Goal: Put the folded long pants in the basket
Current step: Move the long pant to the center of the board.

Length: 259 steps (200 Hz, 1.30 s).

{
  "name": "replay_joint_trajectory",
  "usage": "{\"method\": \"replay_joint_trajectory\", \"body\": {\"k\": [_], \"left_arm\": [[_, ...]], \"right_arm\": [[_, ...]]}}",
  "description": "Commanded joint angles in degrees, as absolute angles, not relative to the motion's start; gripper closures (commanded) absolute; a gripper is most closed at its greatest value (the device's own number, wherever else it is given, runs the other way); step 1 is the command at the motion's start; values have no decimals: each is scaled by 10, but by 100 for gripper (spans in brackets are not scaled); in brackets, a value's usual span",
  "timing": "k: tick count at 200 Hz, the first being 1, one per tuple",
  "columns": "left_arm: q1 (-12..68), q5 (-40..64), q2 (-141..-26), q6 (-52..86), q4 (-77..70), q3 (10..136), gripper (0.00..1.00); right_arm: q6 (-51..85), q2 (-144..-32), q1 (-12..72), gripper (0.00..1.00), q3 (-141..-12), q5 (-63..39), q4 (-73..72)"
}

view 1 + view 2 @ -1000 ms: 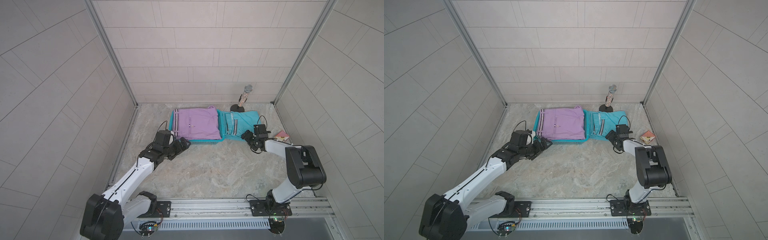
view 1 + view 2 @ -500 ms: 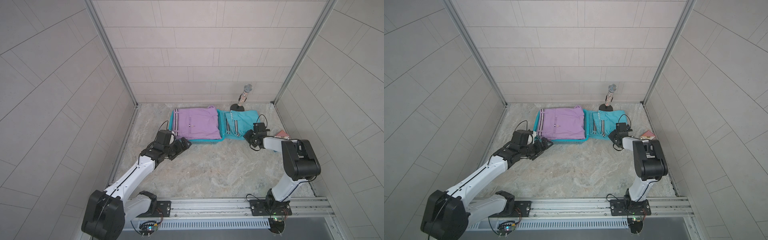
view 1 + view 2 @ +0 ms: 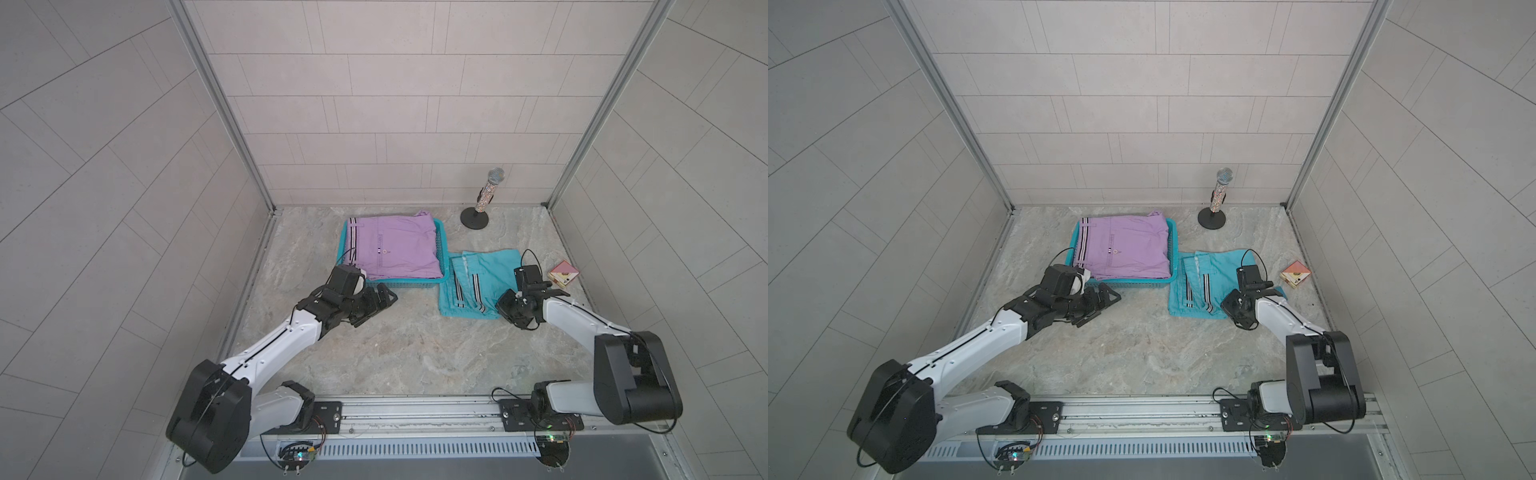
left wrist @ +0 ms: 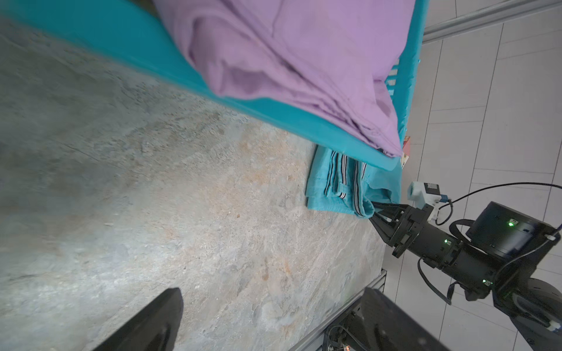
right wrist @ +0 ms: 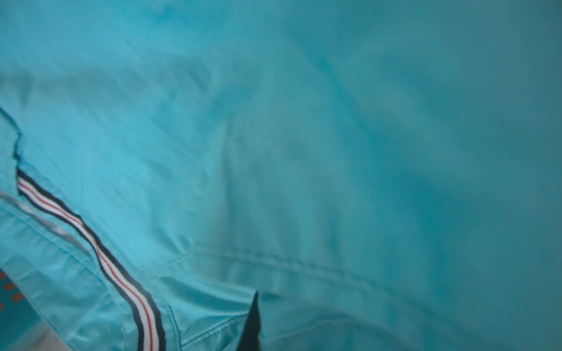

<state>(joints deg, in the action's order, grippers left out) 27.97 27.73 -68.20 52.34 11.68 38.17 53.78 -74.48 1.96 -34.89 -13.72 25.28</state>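
The teal basket (image 3: 390, 285) (image 3: 1128, 285) stands at the back of the floor with lilac folded long pants (image 3: 395, 249) (image 3: 1125, 249) on top inside it. A light blue pair with striped trim (image 3: 473, 278) (image 3: 1210, 278) lies on the floor just right of the basket. My right gripper (image 3: 502, 305) (image 3: 1227, 306) (image 4: 373, 209) is shut on that pair's near right corner; blue cloth fills the right wrist view around the gripper (image 5: 252, 328). My left gripper (image 3: 376, 305) (image 3: 1104, 305) (image 4: 270, 322) hangs open and empty in front of the basket's near left corner.
A glittery microphone on a round black stand (image 3: 484, 199) is at the back right. A small pink and tan box (image 3: 562, 274) lies near the right wall, beyond my right gripper. Tiled walls close three sides and a metal rail (image 3: 415, 411) runs along the front.
My right gripper has shut on the blue pair's corner and dragged the pair toward the front, away from the microphone. The left arm has hardly moved.
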Motion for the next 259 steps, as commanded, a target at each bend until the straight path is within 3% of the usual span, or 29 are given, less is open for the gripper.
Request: {"method": "replay_joint_trajectory", "body": {"k": [1,46,129,259], "left_arm": [[298,264,-686,534,102,365,1],[344,245,-681,550,82,327,1],[403,207,-688,600,-27,220,0],[423,271,-809,554,-86,250,0]], "right_arm": [[513,-696,37,100,-320,-151,389],[552,-582,105,100,-271,-158,421],[647,-539,254,100,-206,-144,426],[656,-394,274,100,-161,-174,524]]}}
